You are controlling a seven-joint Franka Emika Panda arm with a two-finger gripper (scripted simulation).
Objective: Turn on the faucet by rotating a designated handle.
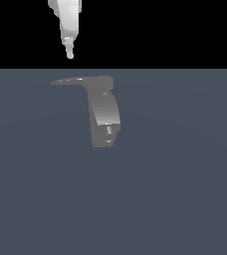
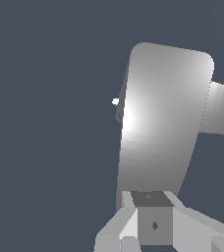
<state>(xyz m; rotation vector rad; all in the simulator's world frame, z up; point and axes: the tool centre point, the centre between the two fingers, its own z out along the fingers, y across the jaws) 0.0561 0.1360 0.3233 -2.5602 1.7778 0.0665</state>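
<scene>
One gripper point(image 1: 69, 54) above handle point(image 1: 68, 80) tip, apart | claw width unclear | faucet point(image 1: 103, 112) unobstructed.

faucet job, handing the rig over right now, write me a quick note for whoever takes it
Gripper: above the handle's thin tip, apart from it, holding nothing; open or shut cannot be told from these views.
Faucet: on the grey floor, curved body pointing down in the exterior view, stepped nub at its end.
Handle: flat blade sticking out from the faucet's top toward the exterior view's left.
Done: arm positioned over the handle end.
Left: make contact and rotate the handle to turn the faucet on.
</scene>
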